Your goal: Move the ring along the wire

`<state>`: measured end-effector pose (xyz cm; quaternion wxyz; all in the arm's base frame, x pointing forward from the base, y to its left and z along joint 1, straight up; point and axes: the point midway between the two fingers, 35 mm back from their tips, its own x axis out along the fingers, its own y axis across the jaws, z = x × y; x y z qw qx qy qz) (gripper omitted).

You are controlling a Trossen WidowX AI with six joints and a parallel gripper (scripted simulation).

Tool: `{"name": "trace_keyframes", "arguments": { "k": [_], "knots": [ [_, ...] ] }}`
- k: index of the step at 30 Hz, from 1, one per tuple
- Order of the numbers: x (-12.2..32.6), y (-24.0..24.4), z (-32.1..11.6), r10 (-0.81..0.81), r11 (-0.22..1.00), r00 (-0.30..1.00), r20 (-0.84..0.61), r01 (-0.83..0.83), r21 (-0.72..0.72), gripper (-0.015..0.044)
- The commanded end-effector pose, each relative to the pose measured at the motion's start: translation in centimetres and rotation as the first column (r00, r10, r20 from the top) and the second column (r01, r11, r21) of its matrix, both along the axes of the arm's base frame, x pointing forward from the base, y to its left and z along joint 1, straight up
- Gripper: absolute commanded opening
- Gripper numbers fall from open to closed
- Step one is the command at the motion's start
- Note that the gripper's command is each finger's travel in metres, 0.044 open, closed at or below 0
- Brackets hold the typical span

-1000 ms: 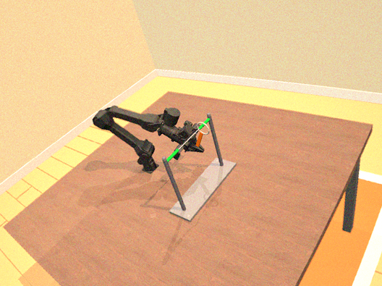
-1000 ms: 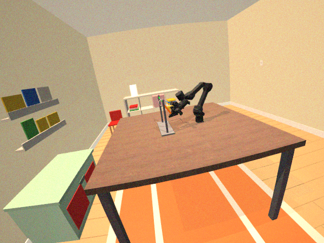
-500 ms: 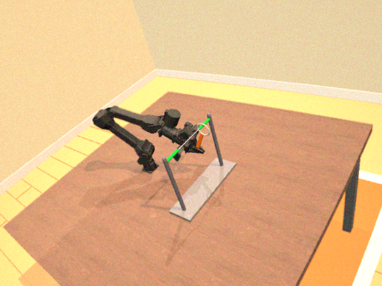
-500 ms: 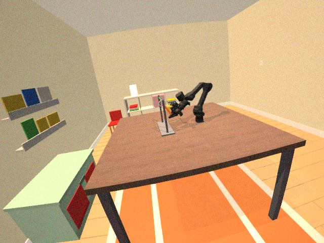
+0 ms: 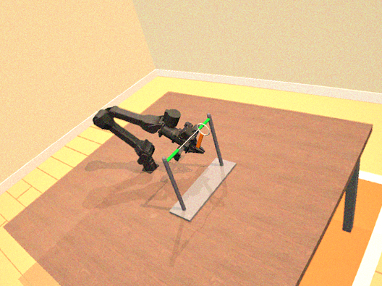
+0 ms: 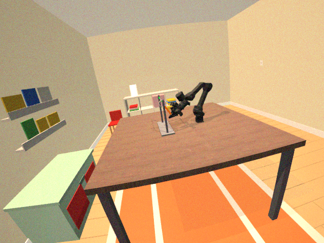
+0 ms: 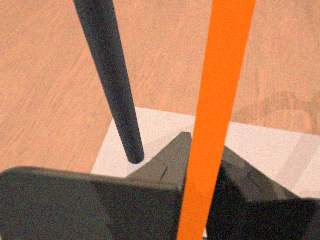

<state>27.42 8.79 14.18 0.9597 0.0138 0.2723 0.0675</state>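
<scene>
The white ring (image 5: 202,128) hangs on the green part of the wire (image 5: 206,121) next to the far post (image 5: 215,140). Its orange handle (image 5: 200,139) (image 7: 220,95) slants down from it. My gripper (image 5: 198,149) (image 6: 173,114) (image 7: 194,142) is shut on the lower part of the handle. In the wrist view the handle runs up between both fingers, and the far post (image 7: 112,85) stands to its left on the grey baseplate (image 5: 206,187) (image 7: 155,130). The thin grey wire (image 5: 186,141) runs down to the green part (image 5: 172,154) at the near post (image 5: 173,183).
The arm's base (image 5: 146,160) stands on the brown table (image 5: 266,182) behind the wire stand. In the exterior view a white shelf (image 6: 146,97), a red chair (image 6: 115,116) and a green cabinet (image 6: 49,188) stand off the table.
</scene>
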Motion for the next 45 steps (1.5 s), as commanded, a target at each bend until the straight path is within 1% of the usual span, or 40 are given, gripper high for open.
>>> {"name": "trace_keyframes", "arguments": {
  "k": [1,3,21,43,45],
  "knots": [
    [0.0,0.0,0.0,0.0,1.0,1.0,0.0,0.0,0.0,0.0113],
    [-0.1,0.0,0.1,0.0,1.0,1.0,0.0,0.0,0.0,0.016],
    [-4.2,-0.7,2.5,-0.006,1.0,1.0,-0.004,0.006,0.0,0.016],
    [-4.2,-0.7,2.5,-0.006,1.0,1.0,-0.004,0.006,0.0,0.016],
    [-4.9,-0.7,3.0,0.0,1.0,1.0,-0.006,0.0,0.0,0.0212]
  ]
}}
